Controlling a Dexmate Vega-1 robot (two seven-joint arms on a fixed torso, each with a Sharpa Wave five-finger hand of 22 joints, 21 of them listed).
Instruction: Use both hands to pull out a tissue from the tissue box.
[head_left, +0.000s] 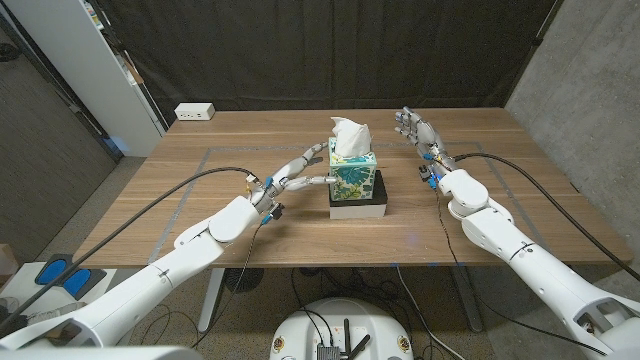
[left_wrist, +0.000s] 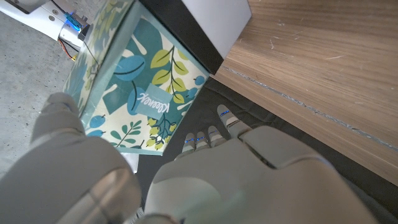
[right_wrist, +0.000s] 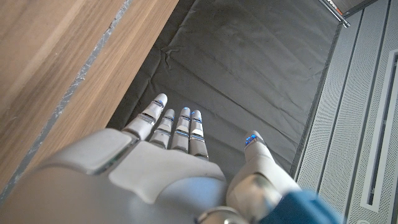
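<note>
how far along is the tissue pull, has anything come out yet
Early stage. The left hand is already at the tissue box, fingers open around it, not yet bracing it. The right hand is raised, open, apart from the box. The tissue still stands in the slot; grasping and pulling remain.

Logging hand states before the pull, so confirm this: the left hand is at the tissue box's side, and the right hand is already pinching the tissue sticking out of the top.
Not quite. The left hand is at the side of the tissue box, but the head view shows the right hand open and raised, clear of the tissue, holding nothing.
</note>
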